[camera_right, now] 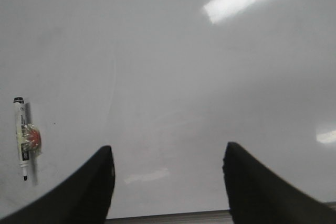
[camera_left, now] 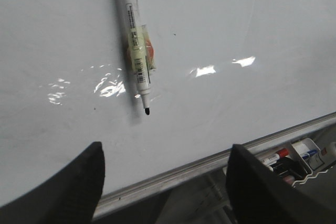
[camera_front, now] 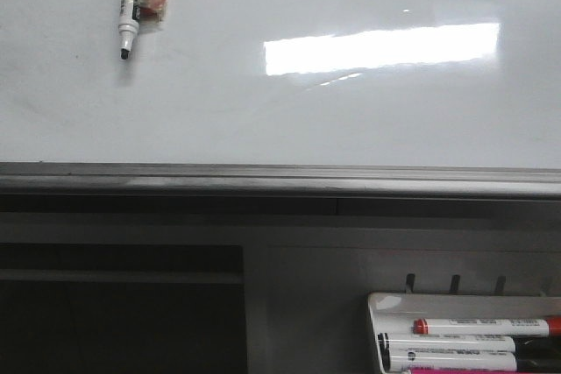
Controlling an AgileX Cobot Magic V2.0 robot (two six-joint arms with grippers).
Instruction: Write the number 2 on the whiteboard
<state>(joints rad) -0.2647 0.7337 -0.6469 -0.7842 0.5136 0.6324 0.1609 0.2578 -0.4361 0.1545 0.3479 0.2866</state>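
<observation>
The whiteboard (camera_front: 351,120) is glossy and blank, with a grey metal rail (camera_front: 280,174) along its near edge; no number 2 shows on it. An uncapped white marker (camera_front: 131,2) with a black tip lies on the board at the far left, an orange-red lump taped to its barrel. It also shows in the left wrist view (camera_left: 134,45) and the right wrist view (camera_right: 22,137). My left gripper (camera_left: 165,153) is open and empty, hovering over the board's near edge, short of the marker. My right gripper (camera_right: 168,156) is open and empty above bare board. Neither gripper shows in the front view.
A small white marker tray (camera_front: 386,304) hangs below the rail at the right, holding a red-capped marker (camera_front: 486,326) and black-capped markers (camera_front: 447,349). The tray also shows in the left wrist view (camera_left: 310,150). A dark recess (camera_front: 123,313) lies below the rail at the left.
</observation>
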